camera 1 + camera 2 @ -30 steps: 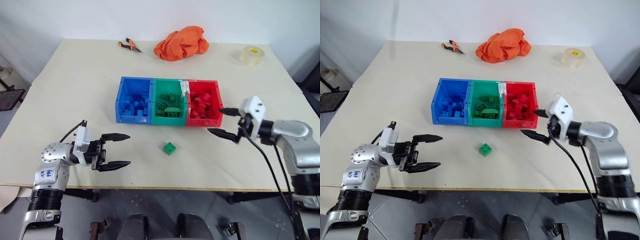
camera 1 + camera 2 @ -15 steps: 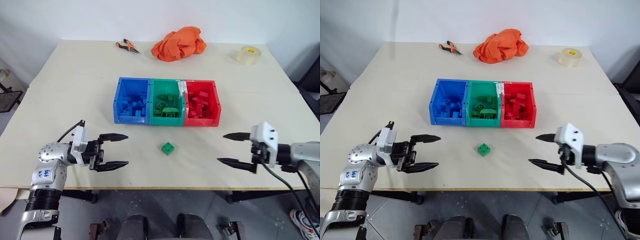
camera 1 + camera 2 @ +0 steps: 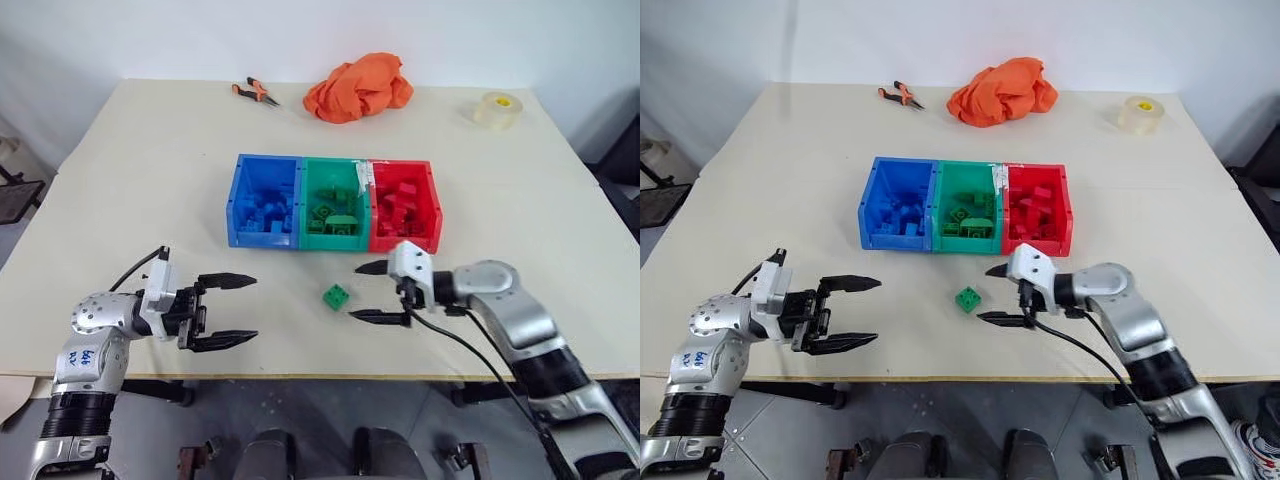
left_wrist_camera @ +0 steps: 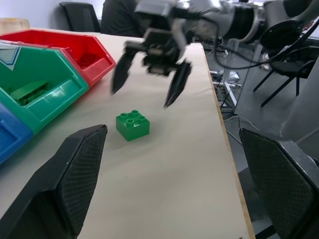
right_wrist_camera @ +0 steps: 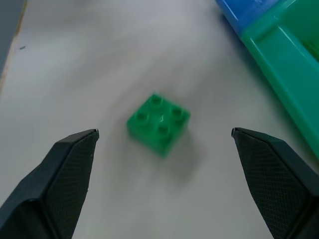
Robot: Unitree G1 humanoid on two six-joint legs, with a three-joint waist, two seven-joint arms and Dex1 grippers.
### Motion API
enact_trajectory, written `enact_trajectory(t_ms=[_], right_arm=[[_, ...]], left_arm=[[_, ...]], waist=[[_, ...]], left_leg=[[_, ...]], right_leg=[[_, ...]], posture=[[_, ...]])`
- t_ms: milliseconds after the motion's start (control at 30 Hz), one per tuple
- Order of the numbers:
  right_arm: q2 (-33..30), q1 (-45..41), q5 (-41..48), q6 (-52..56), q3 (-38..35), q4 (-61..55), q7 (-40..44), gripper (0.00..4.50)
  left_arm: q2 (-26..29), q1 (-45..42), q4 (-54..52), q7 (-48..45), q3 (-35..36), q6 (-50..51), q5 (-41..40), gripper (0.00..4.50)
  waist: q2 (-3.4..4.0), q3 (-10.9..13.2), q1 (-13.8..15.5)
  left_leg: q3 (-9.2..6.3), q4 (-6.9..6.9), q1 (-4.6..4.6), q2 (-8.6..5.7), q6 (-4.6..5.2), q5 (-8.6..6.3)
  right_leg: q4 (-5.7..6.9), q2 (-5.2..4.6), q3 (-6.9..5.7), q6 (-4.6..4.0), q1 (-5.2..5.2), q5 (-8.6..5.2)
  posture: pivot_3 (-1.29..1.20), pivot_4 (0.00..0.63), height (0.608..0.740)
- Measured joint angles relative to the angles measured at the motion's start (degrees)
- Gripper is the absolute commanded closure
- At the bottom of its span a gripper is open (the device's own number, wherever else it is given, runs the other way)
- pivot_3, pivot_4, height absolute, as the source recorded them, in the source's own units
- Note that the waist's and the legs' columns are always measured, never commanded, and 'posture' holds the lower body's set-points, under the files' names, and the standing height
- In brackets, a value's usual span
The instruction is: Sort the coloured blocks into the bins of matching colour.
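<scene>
Green block (image 3: 337, 296): single four-studded brick, lying loose on bare tabletop (image 3: 150, 170) just in front of the green bin (image 3: 338, 205), untouched. Right gripper (image 3: 366, 292): fingers spread wide, empty, pointing toward the block from its right, tips just beside it and apart from it; in the right wrist view, block (image 5: 158, 123) centred between the two fingers (image 5: 60, 172), no contact. Left gripper (image 3: 241, 311): fingers likewise wide apart, empty, level over the tabletop near its front edge, well to the left of the block, aimed toward it. Bins: blue bin (image 3: 266, 200), green bin and red bin (image 3: 405, 206) in one row, side walls touching, mid-tabletop. Contents: piled bricks of matching colour in each; single pieces hard to tell apart, count not readable. Left wrist view: blue bin cut off at the frame edge, right gripper blurred. Other items at the far side of the tabletop: orange cloth (image 3: 358, 86), crumpled; pliers (image 3: 256, 92) with orange handles; clear tape roll (image 3: 496, 109).
</scene>
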Motion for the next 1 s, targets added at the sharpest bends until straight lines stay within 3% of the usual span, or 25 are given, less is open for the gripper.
enact_trajectory(t_ms=[167,200,433,667,833,1000], right_arm=[[4.1,-2.8,-2.5,-5.0,2.7,8.0,1.3,0.03],[4.8,-3.5,-3.1,-6.2,3.4,9.6,1.8,0.20],[6.1,-4.8,-5.3,-11.1,4.4,13.7,2.8,2.33],[5.4,-5.3,-3.9,-9.7,0.5,13.0,2.1,2.40],[6.2,-15.3,-0.8,-8.1,-7.0,14.4,-3.0,2.40],[8.0,-24.4,-0.9,-10.6,-10.7,25.7,-7.8,2.40]], left_arm=[[0.0,2.3,-1.4,1.5,0.9,0.3,-0.3,0.00],[0.0,2.8,-2.0,1.9,1.0,0.3,-0.4,0.00],[0.0,4.4,-3.1,3.1,1.5,0.3,-1.0,0.00],[0.1,5.3,-3.1,3.2,1.9,0.1,-1.1,0.00],[0.1,4.7,-2.8,3.2,1.9,-0.2,-1.1,0.00],[-0.1,1.3,-0.7,4.7,3.4,-0.6,-1.3,0.00]], waist=[[0.00,0.0,0.0],[0.00,0.0,0.0],[0.00,0.0,-0.2],[0.04,0.0,-0.6],[0.09,0.0,-1.1],[0.07,0.0,-1.1]], left_leg=[[-0.09,0.04,-0.01,-0.07,0.00,0.00],[-0.10,0.04,-0.01,-0.07,0.00,0.00],[-0.14,0.03,0.01,-0.06,0.00,0.00],[-0.16,0.03,-0.01,-0.05,0.00,0.00],[-0.17,-0.01,0.01,0.01,-0.05,0.01],[-0.17,-0.01,0.01,-0.04,-0.05,0.01]], right_leg=[[0.07,-0.03,-0.01,0.00,0.03,0.00],[0.07,-0.02,0.00,0.00,0.03,0.00],[0.10,-0.03,0.02,0.00,0.04,0.00],[0.10,-0.04,0.06,0.00,0.03,0.00],[0.16,-0.04,0.05,-0.01,-0.03,0.00],[0.31,-0.03,0.03,-0.01,-0.07,0.00]], posture=[[0.00,0.150,0.740],[0.00,0.150,0.740],[0.00,0.150,0.740],[0.00,0.150,0.740],[0.00,0.150,0.740],[0.00,0.150,0.740]])
